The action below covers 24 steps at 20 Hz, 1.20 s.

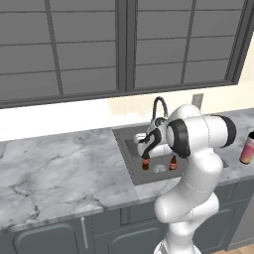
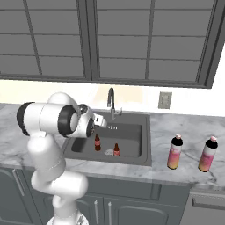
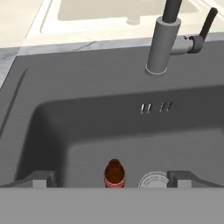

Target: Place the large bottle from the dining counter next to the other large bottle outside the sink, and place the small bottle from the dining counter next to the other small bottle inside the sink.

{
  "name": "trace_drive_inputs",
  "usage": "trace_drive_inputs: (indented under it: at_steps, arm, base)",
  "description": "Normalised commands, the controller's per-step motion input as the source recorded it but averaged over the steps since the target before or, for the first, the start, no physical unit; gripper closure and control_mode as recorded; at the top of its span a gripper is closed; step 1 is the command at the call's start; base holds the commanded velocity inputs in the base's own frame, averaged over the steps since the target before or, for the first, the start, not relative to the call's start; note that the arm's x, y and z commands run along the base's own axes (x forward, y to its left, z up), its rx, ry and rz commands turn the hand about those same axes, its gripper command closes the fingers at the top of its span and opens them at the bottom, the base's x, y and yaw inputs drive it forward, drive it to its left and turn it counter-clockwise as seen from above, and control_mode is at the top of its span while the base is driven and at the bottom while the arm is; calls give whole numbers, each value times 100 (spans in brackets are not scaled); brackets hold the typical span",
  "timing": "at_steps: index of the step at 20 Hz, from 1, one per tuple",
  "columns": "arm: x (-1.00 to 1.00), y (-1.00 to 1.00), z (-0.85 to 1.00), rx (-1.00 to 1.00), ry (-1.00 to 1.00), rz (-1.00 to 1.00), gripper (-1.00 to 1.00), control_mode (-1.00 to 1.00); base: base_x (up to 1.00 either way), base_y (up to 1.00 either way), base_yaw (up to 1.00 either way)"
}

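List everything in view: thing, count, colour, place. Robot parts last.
small bottles: 2, dark brown with red labels, upright and apart on the sink floor, one below the claw, the other by the drain
large bottles: 2, pink fading to orange with pink caps, and, upright on the worktop right of the sink
sink: 1, dark grey basin, set in the worktop
faucet: 1, dark gooseneck, behind the basin
worktop: 1, grey-white marble, over dark cabinets
wall outlet: 1, grey, wall behind the sink
claw: 1, dark tips, open, above the small bottles
arm: 1, white with dark joints
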Motion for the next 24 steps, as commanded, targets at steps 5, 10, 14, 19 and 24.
trace_drive_inputs:
  at_steps: [5, 10, 14, 19, 24]
  arm:
    - [0, 15, 71, -2, 6, 1, -100, -100]
    - [1, 1, 41, -4, -2, 0, -100, -100]
    - [-3, 0, 28, 0, -7, 0, -100, -100]
    - [0, 0, 2, 0, -1, 0, -100, -100]
    - [-7, 5, 3, 0, -2, 0, -100, -100]
  base:
    - [0, 0, 0]
    - [0, 0, 0]
    - [0, 0, 0]
    - [0, 0, 0]
    - [0, 0, 0]
